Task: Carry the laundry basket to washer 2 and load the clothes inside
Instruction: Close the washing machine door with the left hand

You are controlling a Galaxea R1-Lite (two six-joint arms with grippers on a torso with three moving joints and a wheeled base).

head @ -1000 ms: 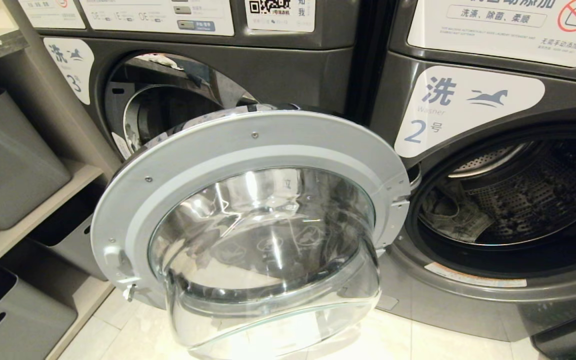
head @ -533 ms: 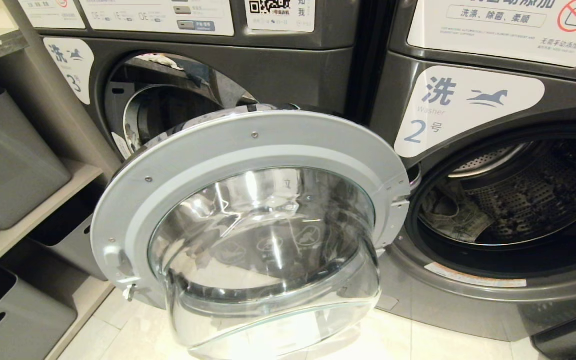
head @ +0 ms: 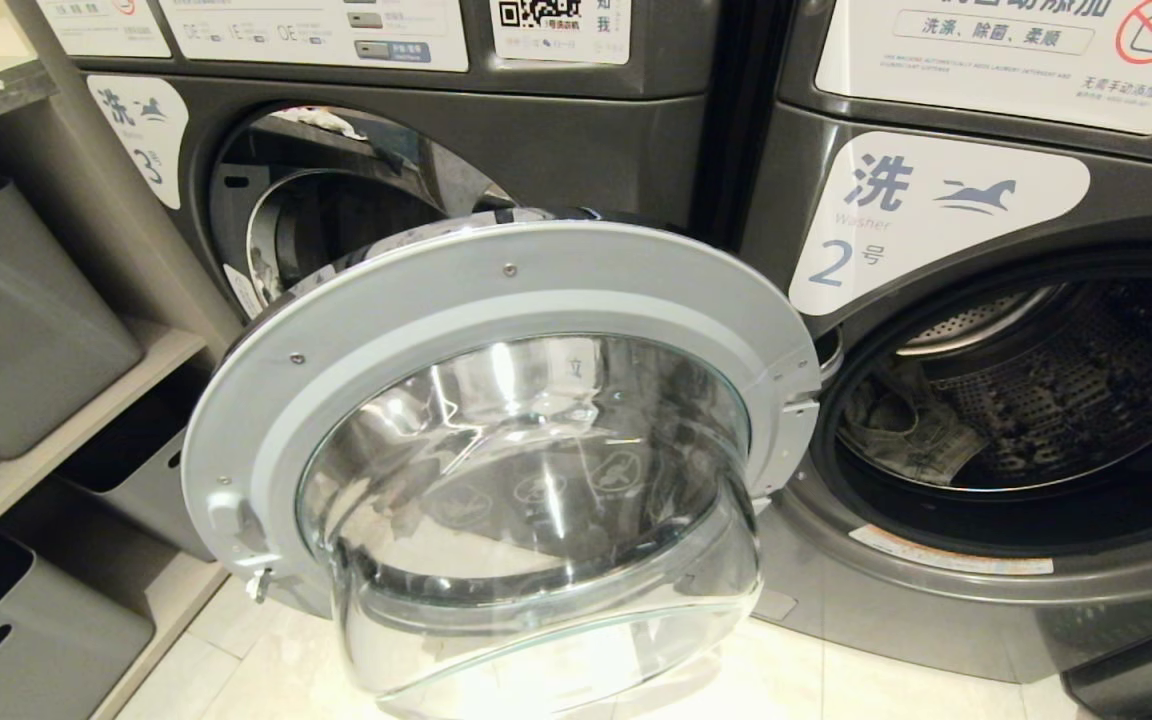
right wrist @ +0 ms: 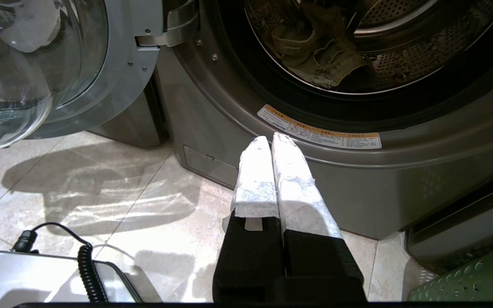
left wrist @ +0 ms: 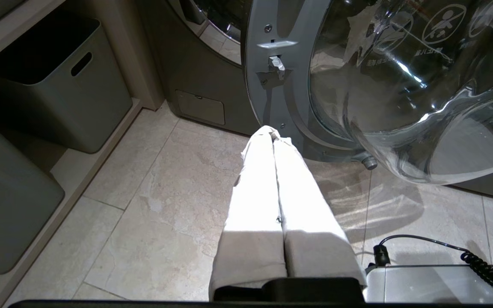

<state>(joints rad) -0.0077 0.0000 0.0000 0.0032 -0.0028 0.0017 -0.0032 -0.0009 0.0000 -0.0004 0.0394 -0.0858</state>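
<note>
Denim garment, grey-beige, soft (right wrist: 319, 64), lies limp inside dark grey washer 2 (head: 936, 215); you'd pinch a fold. Left gripper (left wrist: 274, 132) and right gripper (right wrist: 271, 139): fingers together, empty.

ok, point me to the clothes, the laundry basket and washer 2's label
clothes (right wrist: 323, 55): right wrist view, on the crumpled fabric inside the drum.
laundry basket (right wrist: 477, 280): right wrist view, on its green perforated side.
washer 2's label (head: 926, 215): head view, middle of the white sticker.

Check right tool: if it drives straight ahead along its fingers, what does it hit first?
Likely the dark grey front panel of washer 2, near the orange-and-white warning sticker just below the open drum mouth. The shut right tool points there; depth is unclear, so it could also pass over the lip.
</note>
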